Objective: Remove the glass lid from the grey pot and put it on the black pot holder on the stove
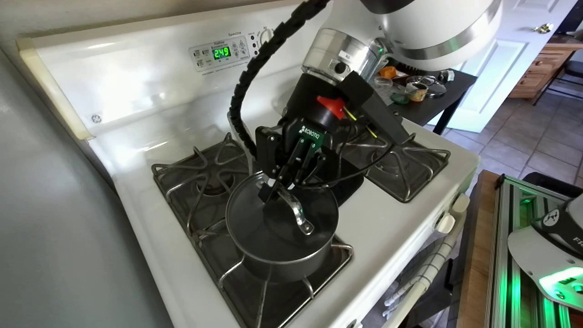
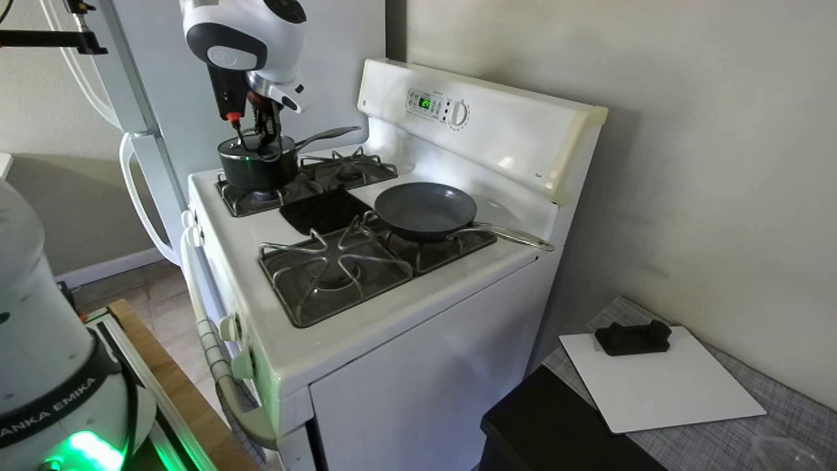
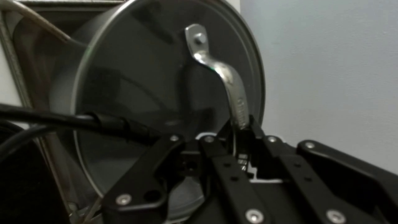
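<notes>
The glass lid (image 1: 282, 223) lies on top of the grey pot (image 2: 258, 169), just below the claw (image 3: 241, 127), its silvery bar handle (image 3: 235, 88) passing between the claw's fingers. The claw looks clamped on that handle: in the wrist view a fingertip stands against each side of the bar, with no gap that I can see. The lid looks seated on the pot all round; whether it has any lift off the rim I cannot tell. There is only one arm (image 1: 423, 29), so no choice of sides arises.

The lid is round, so its long axis is the handle's. The bar runs roughly from the back of the stove (image 1: 387, 221) to the front, and the fingers close across it. The claw has it near the end by the control panel (image 1: 221, 52); the free end points to the stove's front. A hold so far off the middle may let the front of the lid sag, so a slow, straight lift seems wise.

The pot's own long handle (image 2: 330, 134) points to the back, roughly in line with the lid's bar. The black pot holder (image 2: 320, 210) lies near the pot, toward the middle of the stove, on the side away from the fridge (image 2: 340, 39) and between the burner grates (image 2: 337, 261). The coming move, I judge, is up and then mostly sideways, across the bar's line, to that pad. The frying pan (image 2: 425, 206) sits just beside it on a back grate, so the lid should stop short of it.
</notes>
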`<move>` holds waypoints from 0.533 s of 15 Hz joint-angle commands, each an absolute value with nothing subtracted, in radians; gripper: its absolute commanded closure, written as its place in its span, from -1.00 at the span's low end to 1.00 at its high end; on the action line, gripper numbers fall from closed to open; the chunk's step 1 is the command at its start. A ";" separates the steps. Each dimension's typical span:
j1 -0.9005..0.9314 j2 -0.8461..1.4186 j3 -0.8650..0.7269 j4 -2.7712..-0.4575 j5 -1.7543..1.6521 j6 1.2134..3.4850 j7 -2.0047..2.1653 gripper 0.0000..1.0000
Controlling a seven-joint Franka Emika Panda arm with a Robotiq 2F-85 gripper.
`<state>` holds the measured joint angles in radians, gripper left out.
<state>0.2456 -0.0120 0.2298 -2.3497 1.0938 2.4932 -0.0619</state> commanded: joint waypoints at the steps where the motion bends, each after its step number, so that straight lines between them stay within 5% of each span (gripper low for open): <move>1: 0.245 0.014 0.236 -2.339 1.068 2.526 -0.036 1.00; 8: 0.246 -0.015 0.236 -2.340 1.079 2.511 -0.039 1.00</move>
